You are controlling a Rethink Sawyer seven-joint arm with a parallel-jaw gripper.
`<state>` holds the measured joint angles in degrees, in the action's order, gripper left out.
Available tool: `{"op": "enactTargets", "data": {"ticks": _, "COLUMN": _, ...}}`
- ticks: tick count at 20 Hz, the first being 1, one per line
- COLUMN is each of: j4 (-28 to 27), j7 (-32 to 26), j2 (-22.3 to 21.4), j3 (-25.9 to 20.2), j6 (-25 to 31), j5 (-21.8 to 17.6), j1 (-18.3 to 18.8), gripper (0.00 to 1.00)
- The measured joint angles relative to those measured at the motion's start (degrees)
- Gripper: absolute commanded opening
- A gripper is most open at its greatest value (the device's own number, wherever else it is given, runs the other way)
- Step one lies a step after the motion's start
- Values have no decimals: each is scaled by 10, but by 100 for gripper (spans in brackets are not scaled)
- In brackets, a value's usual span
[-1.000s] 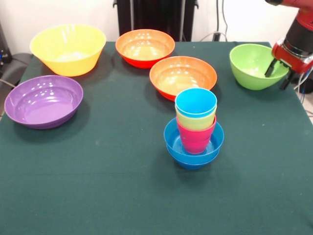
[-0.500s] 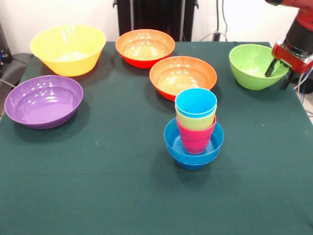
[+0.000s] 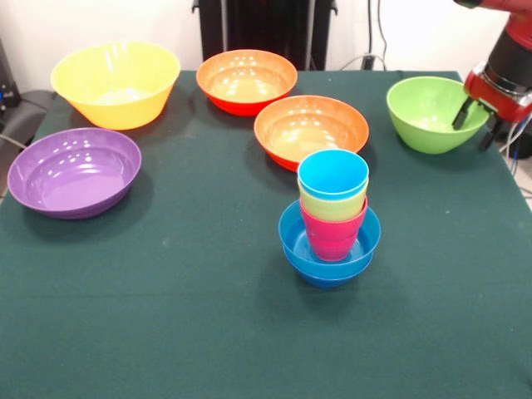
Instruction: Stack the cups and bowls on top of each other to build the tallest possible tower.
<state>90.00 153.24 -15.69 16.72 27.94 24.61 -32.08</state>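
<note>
Dark green cloth covers the counter (image 3: pixel 166 332), with a pale wall and black equipment behind its far edge. Near the middle stands the tower (image 3: pixel 331 223): two small blue bowls (image 3: pixel 328 256) nested one in the other, and inside them a pink cup (image 3: pixel 332 237), then a yellow cup (image 3: pixel 332 206), then a light blue cup (image 3: pixel 333 174) on top, all upright and nested mouth up. Just behind the tower sits an orange bowl (image 3: pixel 311 129), its near rim partly hidden by the blue cup. A second orange bowl (image 3: pixel 246 79) lies further back and to the left. At the far left corner is the large yellow bowl (image 3: pixel 115 83), and in front of it, close to the left edge, the purple bowl (image 3: pixel 73 171). All four rest open side up, apart from one another.

At the far right the lime bowl (image 3: pixel 429 112) sits level on the cloth. The gripper (image 3: pixel 475 126) hangs from the red and black arm (image 3: pixel 507 66) at the picture's right edge. Its two dark fingers (image 3: pixel 461 114) straddle the lime bowl's right rim, one inside and one outside; they are open, not clamped on the rim.
</note>
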Motion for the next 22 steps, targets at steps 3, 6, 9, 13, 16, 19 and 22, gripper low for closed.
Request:
{"op": "enactTargets", "data": {"ticks": 3, "j4": 0, "j7": 0, "j2": -3, "j3": -3, "j6": 1, "j5": -6, "j1": 4, "gripper": 100}}
{"op": "enactTargets", "data": {"ticks": 6, "j4": 0, "j7": 0, "j2": -6, "j3": -6, "j6": 4, "j5": -11, "j1": 8, "gripper": 100}}
{"op": "enactTargets", "data": {"ticks": 9, "j4": 0, "j7": 0, "j2": -9, "j3": -8, "j6": 4, "j5": -16, "j1": 13, "gripper": 100}}
{"op": "enactTargets", "data": {"ticks": 13, "j4": 0, "j7": 0, "j2": -13, "j3": -12, "j6": 5, "j5": -26, "j1": 25, "gripper": 100}}
{"op": "enactTargets", "data": {"ticks": 16, "j4": 0, "j7": 0, "j2": -19, "j3": -16, "j6": 11, "j5": -34, "j1": 34, "gripper": 100}}
{"op": "enactTargets", "data": {"ticks": 19, "j4": 0, "j7": 0, "j2": -25, "j3": -19, "j6": 20, "j5": -40, "j1": 40, "gripper": 100}}
{"op": "enactTargets", "data": {"ticks": 22, "j4": 0, "j7": 0, "j2": -29, "j3": -22, "j6": 30, "j5": -46, "j1": 44, "gripper": 100}}
